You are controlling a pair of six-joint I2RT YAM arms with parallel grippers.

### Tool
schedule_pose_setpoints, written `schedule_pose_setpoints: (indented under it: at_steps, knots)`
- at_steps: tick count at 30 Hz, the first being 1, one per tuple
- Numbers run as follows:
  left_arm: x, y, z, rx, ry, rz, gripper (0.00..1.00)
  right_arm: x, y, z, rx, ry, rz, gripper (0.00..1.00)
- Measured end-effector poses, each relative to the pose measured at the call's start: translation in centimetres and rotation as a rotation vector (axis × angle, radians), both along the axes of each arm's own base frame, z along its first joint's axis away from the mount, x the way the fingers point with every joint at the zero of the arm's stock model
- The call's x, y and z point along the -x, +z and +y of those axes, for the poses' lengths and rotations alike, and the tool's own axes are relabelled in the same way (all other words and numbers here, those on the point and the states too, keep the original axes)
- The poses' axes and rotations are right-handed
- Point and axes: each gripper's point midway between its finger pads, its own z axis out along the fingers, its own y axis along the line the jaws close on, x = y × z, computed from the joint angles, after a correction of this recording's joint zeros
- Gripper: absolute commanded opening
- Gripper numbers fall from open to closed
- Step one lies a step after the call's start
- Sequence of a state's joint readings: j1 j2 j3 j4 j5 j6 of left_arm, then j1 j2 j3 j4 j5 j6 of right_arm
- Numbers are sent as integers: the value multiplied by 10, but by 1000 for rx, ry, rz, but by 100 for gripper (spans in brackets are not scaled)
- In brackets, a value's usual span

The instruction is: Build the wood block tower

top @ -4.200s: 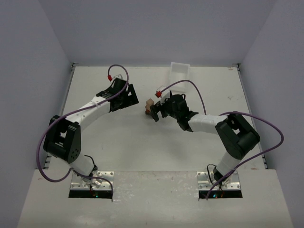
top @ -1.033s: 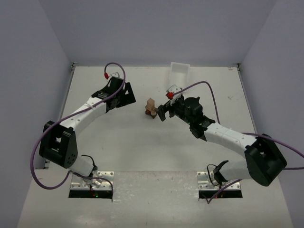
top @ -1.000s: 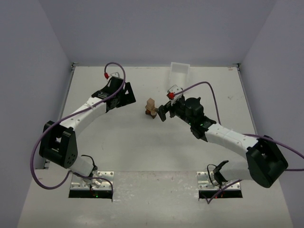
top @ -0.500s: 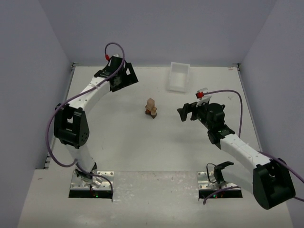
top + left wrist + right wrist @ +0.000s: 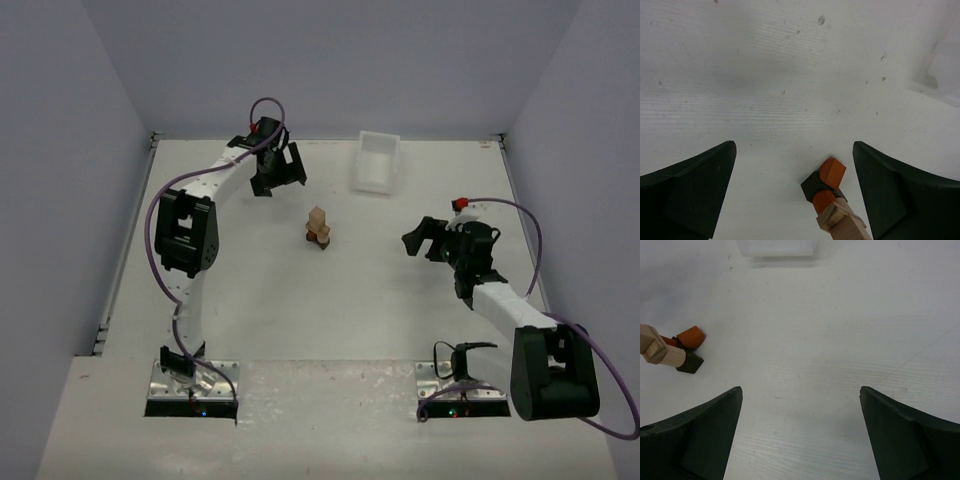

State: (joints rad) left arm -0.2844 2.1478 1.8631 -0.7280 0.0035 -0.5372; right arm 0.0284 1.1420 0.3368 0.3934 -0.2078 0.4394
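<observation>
**Tower up mid-table, both your grippers empty and spread wide**

Nearest you, the right gripper (image 5: 412,240) sits well right of the wood block tower (image 5: 319,227), fingers fully apart and holding nothing. Beyond the tower, the left gripper (image 5: 278,172) hangs equally open and empty, near the white tray (image 5: 375,176). The stack looks about finished, so steer both arms wide of it. The wrist views best reveal its dark base block (image 5: 812,184), and only the overhead view places both arms.

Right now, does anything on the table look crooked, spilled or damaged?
Nothing is spilled or damaged. Only the wood block tower looks slightly askew: its tan top blocks sit turned against the dark base block.
</observation>
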Motion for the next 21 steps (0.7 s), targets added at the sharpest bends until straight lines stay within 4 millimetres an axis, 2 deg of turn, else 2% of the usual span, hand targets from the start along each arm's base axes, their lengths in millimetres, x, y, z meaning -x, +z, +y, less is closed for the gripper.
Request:
schedule_pose_setpoints:
  at_steps: [4,6,11,17,21]
  knots:
    - [5,-4,-3,-4,-13,29,100,2,-10,5,-37,38,44,97]
    - [6,-4,-4,3,-21,33,100,0,-11,14,-60,92,57,92]
    - [9,-5,-5,5,-30,44,100,-33,17,44,-145,273,21,92]
    - [12,-6,-4,-2,-43,56,100,-70,51,67,-217,439,-7,92]
    - [16,-8,-2,-14,-55,67,100,-90,50,86,-280,569,1,95]
